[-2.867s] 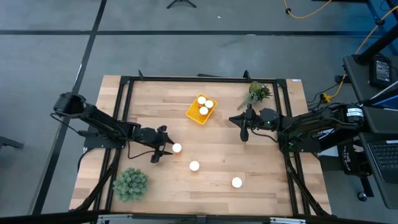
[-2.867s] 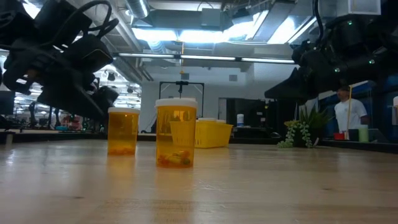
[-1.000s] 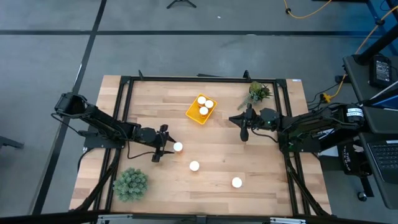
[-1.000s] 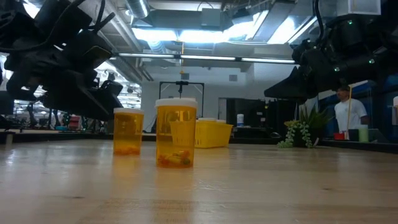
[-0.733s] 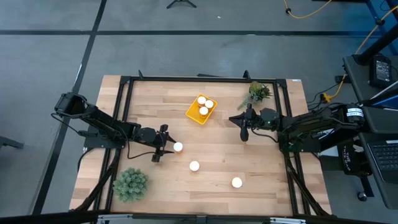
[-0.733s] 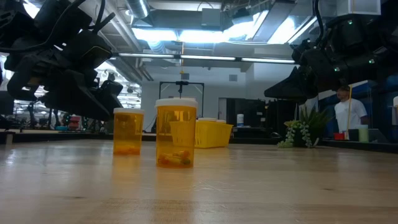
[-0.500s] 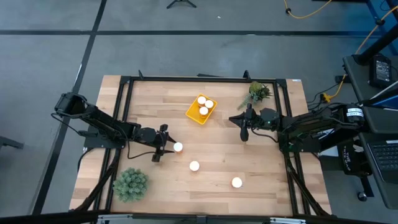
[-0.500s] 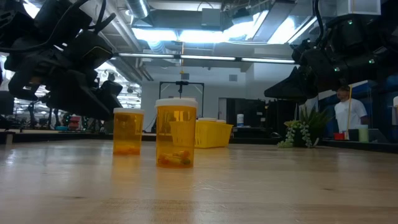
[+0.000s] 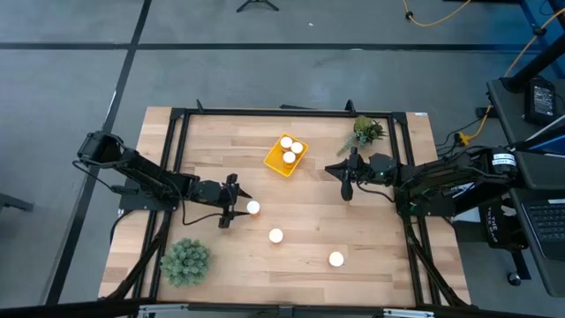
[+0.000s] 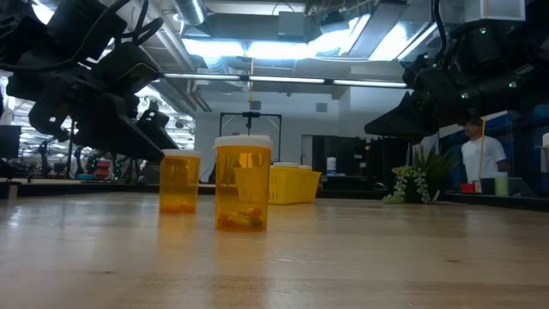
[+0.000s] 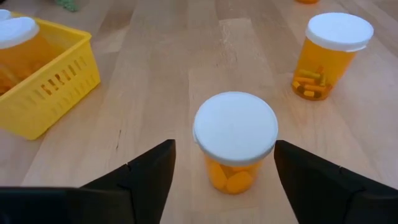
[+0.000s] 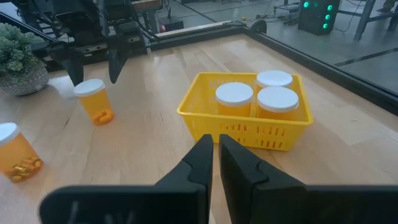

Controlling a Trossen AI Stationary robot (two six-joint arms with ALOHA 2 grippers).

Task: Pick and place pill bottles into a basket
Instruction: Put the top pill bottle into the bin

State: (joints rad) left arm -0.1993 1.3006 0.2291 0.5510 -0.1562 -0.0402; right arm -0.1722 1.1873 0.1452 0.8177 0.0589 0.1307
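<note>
One pill bottle (image 11: 235,134), orange with a white cap, stands on its base on the table between the open fingers of my left gripper (image 9: 229,201). The fingers (image 11: 152,171) flank it with a gap on each side. Two more bottles (image 9: 275,235) (image 9: 335,259) stand nearer the front edge. The yellow basket (image 9: 275,163) sits at the far middle and holds three bottles (image 12: 235,94). My right gripper (image 9: 335,172) hovers shut to the basket's right, above the table, holding nothing.
A round green plant (image 9: 185,261) stands at the near left and a trailing plant (image 9: 365,132) at the far right. A black frame (image 9: 177,159) runs along the table's edges. Bare wood lies between the loose bottles and the basket.
My left gripper has tipped and turned slightly around the bottle while shifting slightly to the right. The bottle still stands upright on the table.
</note>
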